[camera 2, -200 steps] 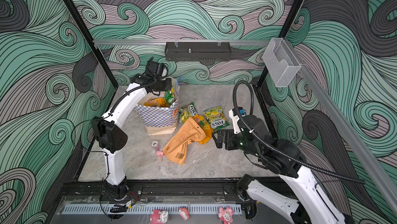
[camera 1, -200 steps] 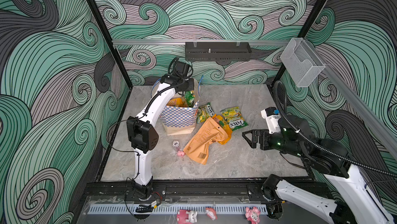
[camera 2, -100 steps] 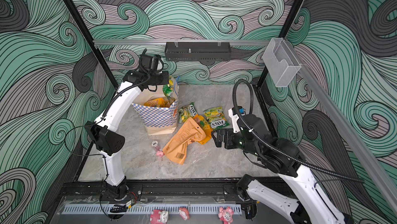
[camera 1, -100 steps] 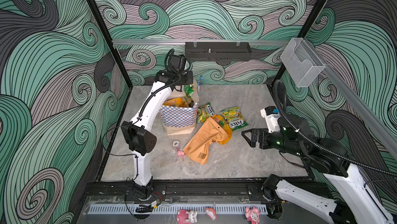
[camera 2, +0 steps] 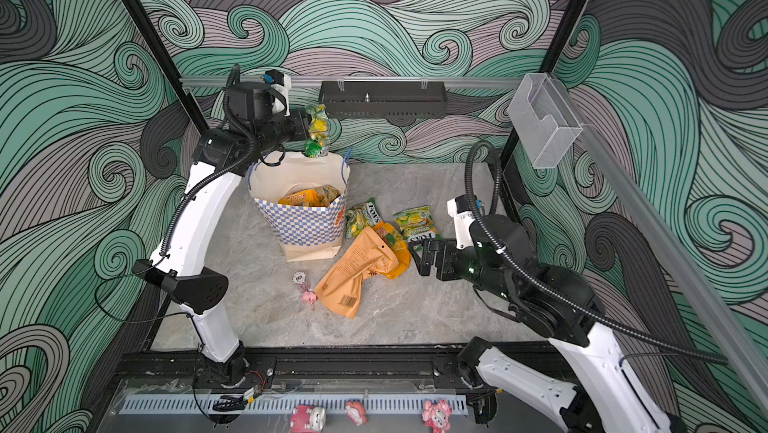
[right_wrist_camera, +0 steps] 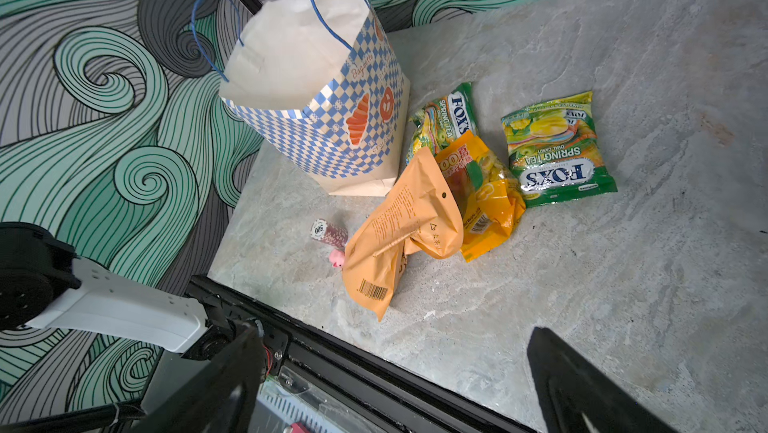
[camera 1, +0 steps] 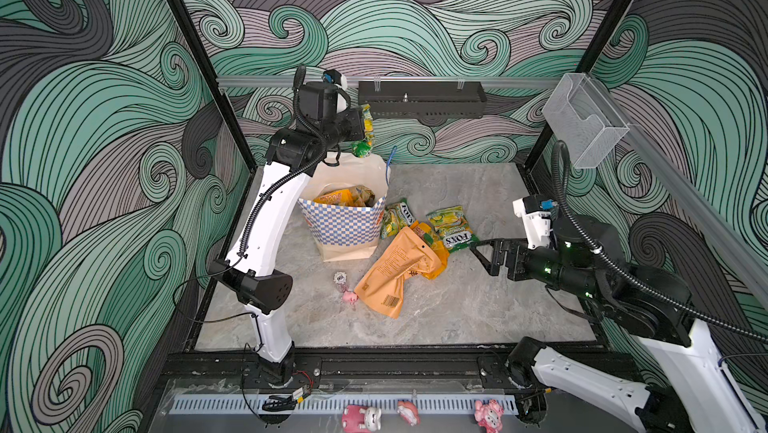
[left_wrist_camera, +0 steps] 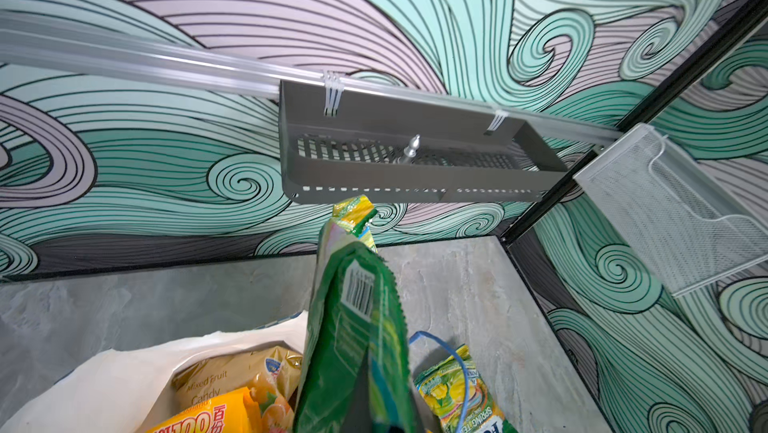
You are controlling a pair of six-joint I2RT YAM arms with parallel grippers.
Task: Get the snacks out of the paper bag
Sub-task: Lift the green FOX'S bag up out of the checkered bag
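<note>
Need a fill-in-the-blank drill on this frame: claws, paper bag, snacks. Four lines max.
1. The left claw is ____ on a green candy pouch in the air above the paper bag.
2. The right claw stands ____ and holds nothing.
3. The paper bag stands ____ on the table, with an orange pouch inside.
4. Beside the bag, ____ loose green pouches lie on the table.

Missing words: shut; open; upright; two.

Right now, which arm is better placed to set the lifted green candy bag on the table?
Left. The left tool is shut on the green candy bag, hanging above the paper bag. The right tool is open and empty, high above the table, to the right of the snacks lying there.
</note>
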